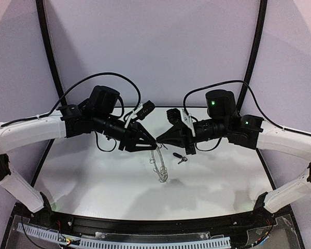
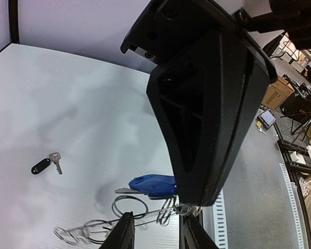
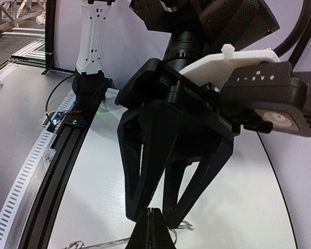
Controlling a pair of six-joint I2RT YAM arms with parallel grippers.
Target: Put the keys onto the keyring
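Keyring (image 1: 158,167) hangs over desk (image 1: 93,181).
Right tool (image 3: 153,218) clenched, blue key (image 2: 151,184) at its tip; left tool (image 2: 159,218) parted around keyring; black key (image 2: 41,166) on desk; camera (image 3: 262,96) marked "OAK-1".

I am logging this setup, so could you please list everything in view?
White table: one, white, under both arms.
Chain of thin wire loops: one, silver, hanging over the table at centre.
Black plastic-headed metal key: one, black and silver, lying alone on the table.
Blue plastic-headed metal key: one, blue and silver, beside the chain.
Left gripper: one, black, over the chain, fingers apart.
Right gripper: one, black, tip by the blue key, fingers together.
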